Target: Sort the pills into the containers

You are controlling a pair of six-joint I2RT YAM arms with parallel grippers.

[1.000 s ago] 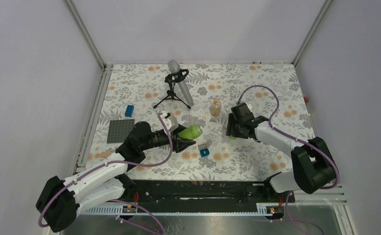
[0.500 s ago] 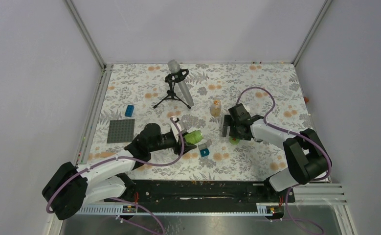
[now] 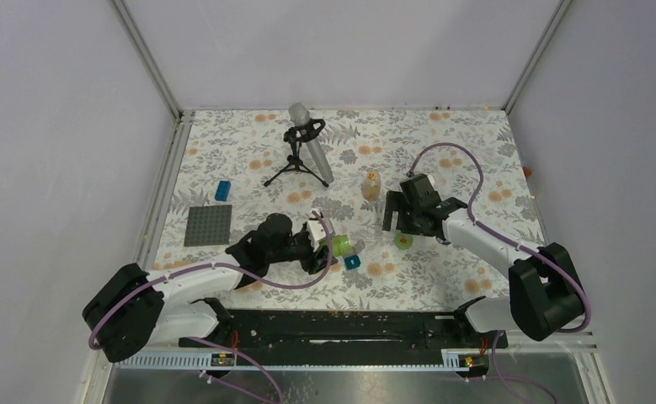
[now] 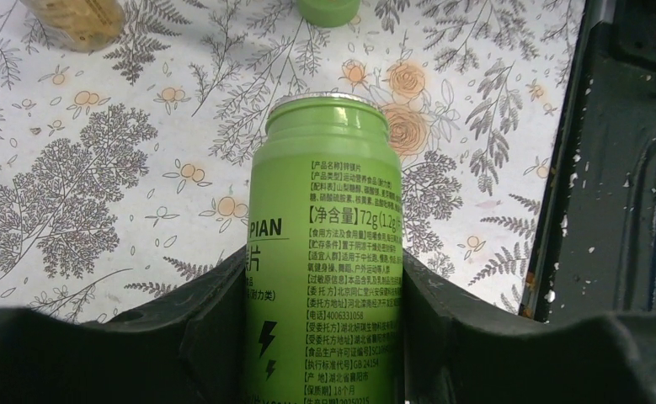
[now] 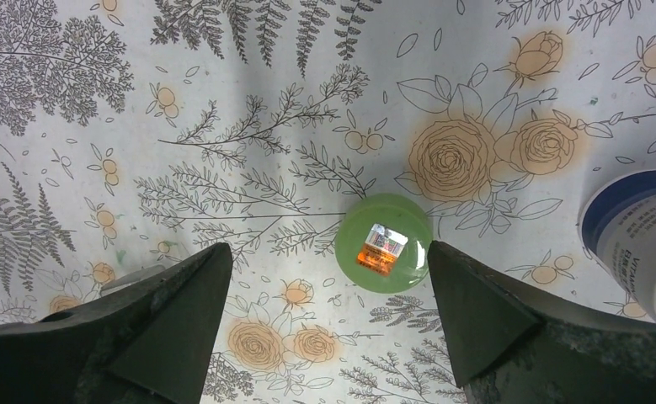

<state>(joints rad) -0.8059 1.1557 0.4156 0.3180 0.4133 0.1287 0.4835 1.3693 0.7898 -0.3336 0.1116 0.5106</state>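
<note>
My left gripper (image 3: 328,246) is shut on an uncapped green pill bottle (image 3: 338,246), gripping its body (image 4: 324,252) with the open mouth pointing away over the table. The bottle's green cap (image 3: 403,242) lies flat on the table. In the right wrist view the cap (image 5: 384,242) sits just ahead of my right gripper (image 5: 328,249), which is open and empty above it (image 3: 400,220). An amber pill bottle (image 3: 371,185) stands further back. A white bottle with a blue base stands beside my right gripper.
A microphone on a black tripod (image 3: 307,147) stands at the back. A grey baseplate (image 3: 207,225) and a blue brick (image 3: 222,190) lie at the left. A black rail (image 3: 349,324) runs along the table's near edge.
My left arm has lowered the green bottle and turned it. My right gripper has opened wider, leaving the green cap on the table.
</note>
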